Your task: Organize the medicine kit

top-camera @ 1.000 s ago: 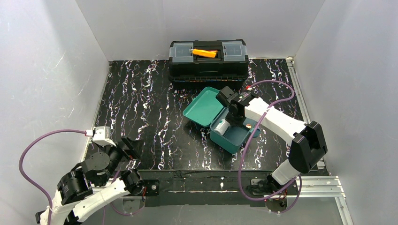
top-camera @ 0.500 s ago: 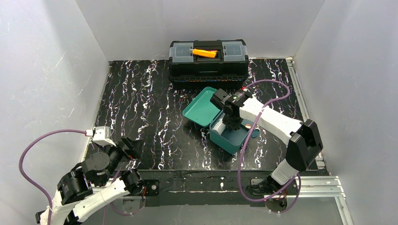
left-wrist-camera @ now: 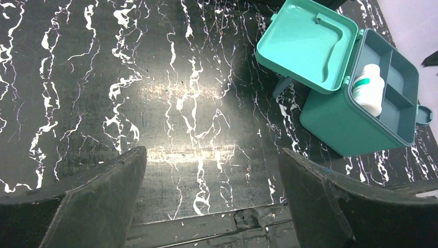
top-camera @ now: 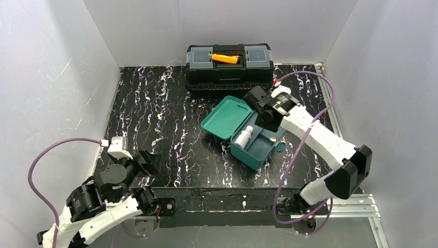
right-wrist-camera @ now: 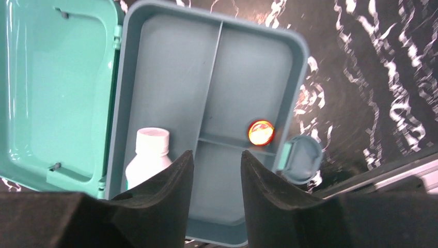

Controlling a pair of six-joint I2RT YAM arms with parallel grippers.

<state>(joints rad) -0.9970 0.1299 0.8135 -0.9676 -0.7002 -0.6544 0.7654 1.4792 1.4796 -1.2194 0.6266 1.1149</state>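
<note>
Well short of the open medicine kit the left gripper is held spread and empty, a white bottle is now left lying in the kit's lid-side compartment, and the right gripper, parted and empty, is pulled back above the kit's far side, so that placement is judged done, with the black toolbox just beyond the kit.

top view looks steeply down from behind; all three views share the medicine kit, right wrist nearest.
</note>
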